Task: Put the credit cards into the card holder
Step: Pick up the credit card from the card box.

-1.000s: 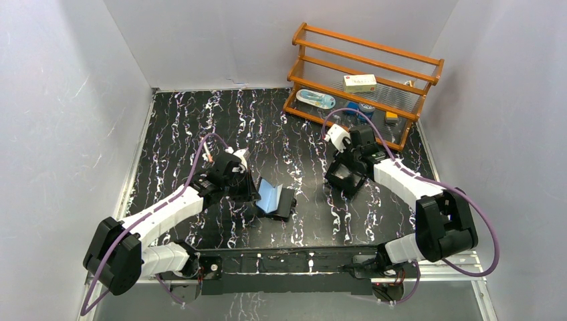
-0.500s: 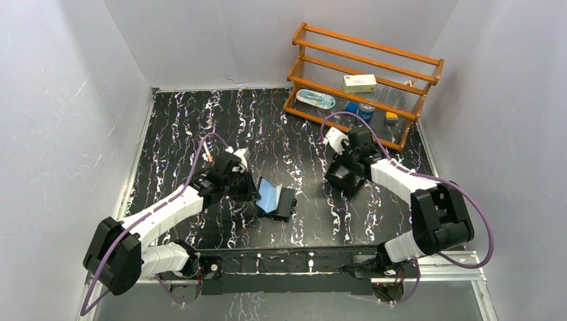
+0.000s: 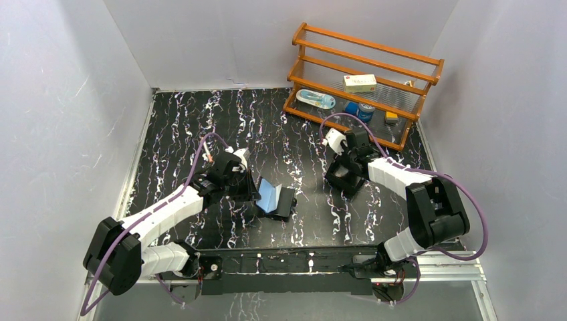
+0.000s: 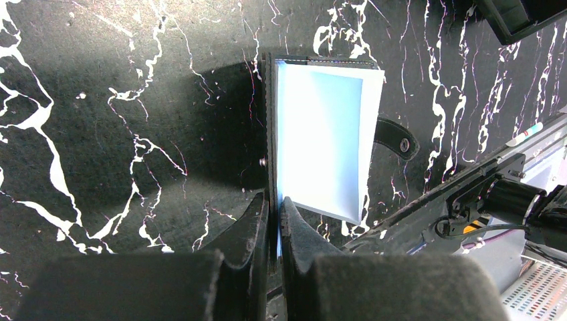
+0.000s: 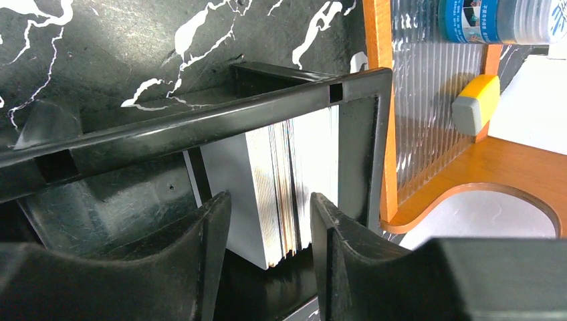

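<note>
The card holder (image 3: 274,198) lies open on the table, its silvery-blue inner pocket (image 4: 321,147) bright in the left wrist view, its snap tab (image 4: 396,139) at the right. My left gripper (image 4: 274,204) is shut on the card holder's black left flap (image 4: 269,120), held upright. A stack of white and tan credit cards (image 5: 284,184) stands on edge in the black open-topped box (image 5: 200,117). My right gripper (image 5: 271,214) is open, its jaws either side of the stack inside the box (image 3: 344,175).
An orange wooden rack (image 3: 364,83) stands at the back right with a white box (image 3: 360,82), a blue-white bottle (image 3: 315,99) and small items. The rack's side (image 5: 381,100) is close beside the box. The table's metal front rail (image 4: 468,194) is near the card holder.
My right arm has shifted slightly left and lower over the black box. The left gripper and the card holder have not moved.
</note>
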`<state>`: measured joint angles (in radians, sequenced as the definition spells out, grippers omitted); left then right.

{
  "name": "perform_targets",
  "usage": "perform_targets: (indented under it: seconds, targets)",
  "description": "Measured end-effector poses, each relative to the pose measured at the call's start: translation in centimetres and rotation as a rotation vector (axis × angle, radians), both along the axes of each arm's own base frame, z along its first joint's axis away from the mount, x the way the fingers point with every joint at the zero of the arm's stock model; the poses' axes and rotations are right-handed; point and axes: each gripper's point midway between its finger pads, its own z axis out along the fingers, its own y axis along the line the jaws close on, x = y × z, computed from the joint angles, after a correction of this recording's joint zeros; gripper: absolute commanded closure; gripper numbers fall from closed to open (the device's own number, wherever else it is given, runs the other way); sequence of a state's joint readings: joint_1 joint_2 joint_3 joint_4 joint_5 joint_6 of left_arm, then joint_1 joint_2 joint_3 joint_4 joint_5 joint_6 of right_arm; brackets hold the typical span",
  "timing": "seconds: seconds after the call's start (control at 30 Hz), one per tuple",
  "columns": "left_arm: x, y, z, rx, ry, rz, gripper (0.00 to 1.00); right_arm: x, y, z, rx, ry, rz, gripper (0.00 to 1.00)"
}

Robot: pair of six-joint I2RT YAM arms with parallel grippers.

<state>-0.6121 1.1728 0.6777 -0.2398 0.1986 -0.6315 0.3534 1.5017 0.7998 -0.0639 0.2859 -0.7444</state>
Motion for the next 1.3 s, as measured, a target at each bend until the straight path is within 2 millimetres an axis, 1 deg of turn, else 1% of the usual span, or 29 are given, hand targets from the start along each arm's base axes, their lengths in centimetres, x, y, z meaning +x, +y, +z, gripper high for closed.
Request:
perform_targets:
  seconds: [0.1, 0.37, 0.6, 0.87, 1.03, 1.27, 1.3]
  targets:
    - [0.0, 0.0, 0.0, 0.000, 0.000, 0.000, 1.00, 0.0, 0.0, 0.0, -0.002, -0.001, -0.001, 0.52]
    - [0.0, 0.0, 0.0, 0.000, 0.000, 0.001, 1.00, 0.3, -0.4, 0.3, -0.014, -0.019, -0.018, 0.59]
    - [0.0, 0.0, 0.0, -0.002, 0.002, 0.003, 1.00, 0.3, -0.4, 0.3, -0.013, -0.021, -0.022, 0.68]
    - [0.0, 0.0, 0.0, -0.003, 0.004, 0.006, 1.00, 0.3, -0.4, 0.5, -0.008, -0.020, -0.026, 0.73]
    - [0.0, 0.0, 0.0, -0.004, 0.004, 0.006, 1.00, 0.4, -0.2, 1.6, 0.006, -0.042, -0.026, 0.75]
    - [0.0, 0.0, 0.0, -0.004, 0.003, 0.006, 1.00, 0.4, 0.1, 2.3, 0.021, -0.054, -0.028, 0.76]
    - [0.0, 0.0, 0.0, -0.004, 0.003, 0.007, 1.00, 0.4, 0.1, 2.3, 0.023, -0.053, -0.029, 0.78]
